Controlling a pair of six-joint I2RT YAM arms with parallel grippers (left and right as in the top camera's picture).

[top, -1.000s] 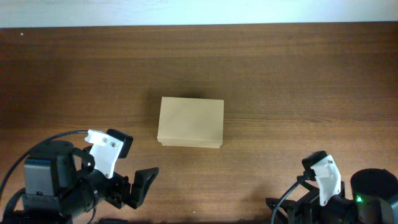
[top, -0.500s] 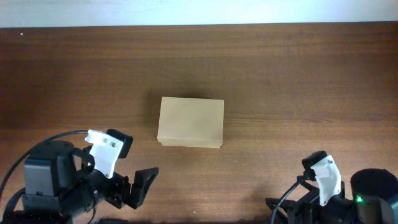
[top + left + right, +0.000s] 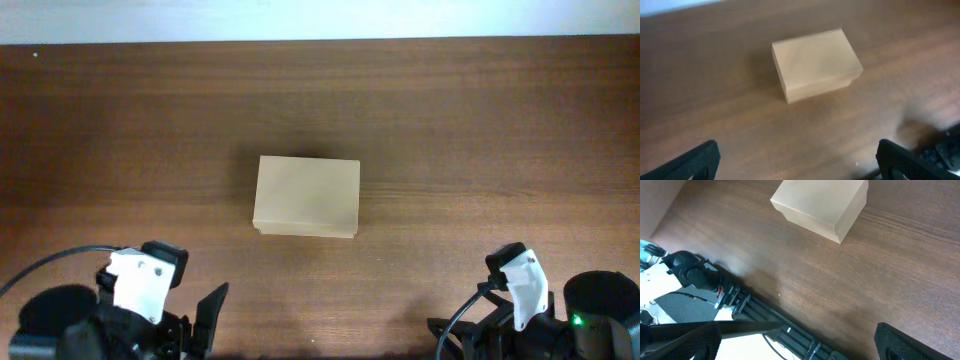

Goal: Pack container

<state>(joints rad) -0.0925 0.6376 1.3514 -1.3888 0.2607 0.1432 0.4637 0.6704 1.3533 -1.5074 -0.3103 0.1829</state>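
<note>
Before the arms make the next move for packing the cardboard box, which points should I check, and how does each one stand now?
1. The container sits flat on the table: ok.
2. Its lid is open for filling: not ok, it is shut.
3. The left pincer is open and empty: ok.
4. The right pincer is open and empty: ok.
5. Items to pack are in view: not ok, none shows in any view.
6. Both pincers are apart from the container: ok.
</note>
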